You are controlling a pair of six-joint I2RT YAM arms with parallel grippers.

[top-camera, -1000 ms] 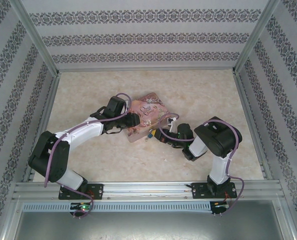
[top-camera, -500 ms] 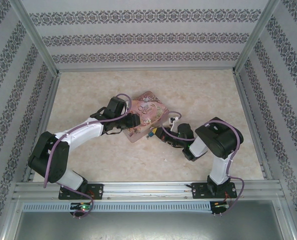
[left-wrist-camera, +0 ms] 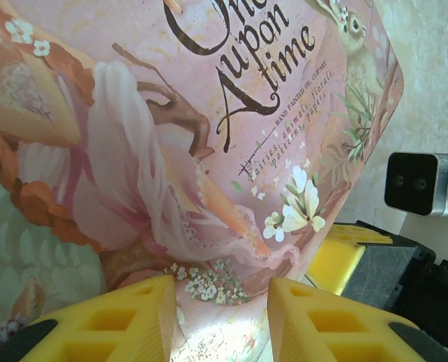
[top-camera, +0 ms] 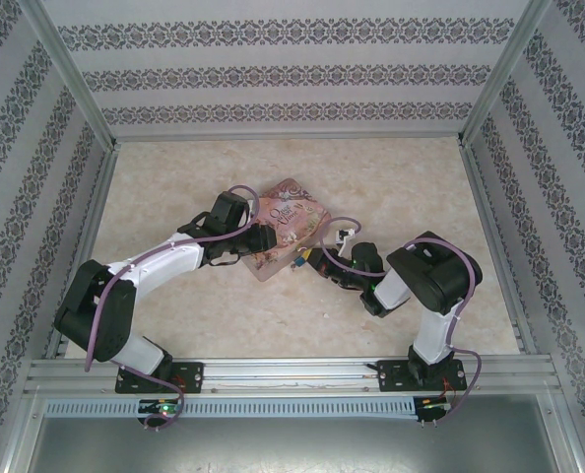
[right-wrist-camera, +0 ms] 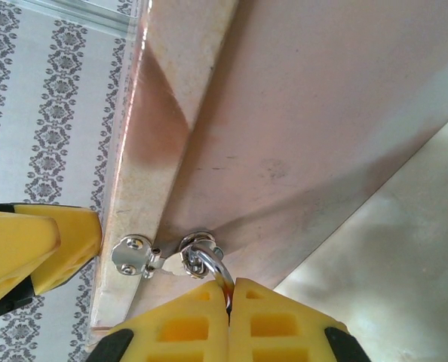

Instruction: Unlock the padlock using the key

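Padlock (top-camera: 297, 263) at the near corner of the pink tin (top-camera: 291, 212), a claw on either side.

Left of the pink tin: left gripper (top-camera: 261, 240), partly spread, yellow pads (left-wrist-camera: 126, 320) hovering over the tin's left part, painted lid close ahead of them. At the tin's near corner: Padlock again, a blue speck from above, hung by its thin silvery shackle (right-wrist-camera: 218, 270) through the ring next to the small metal hasp (right-wrist-camera: 133, 255) on the tin's side wall. Right of the tin: right gripper (right-wrist-camera: 229, 290), clenched, pads pressed flat together just under the hasp, the shackle's lower end running into their seam. The shackle is pinched there.
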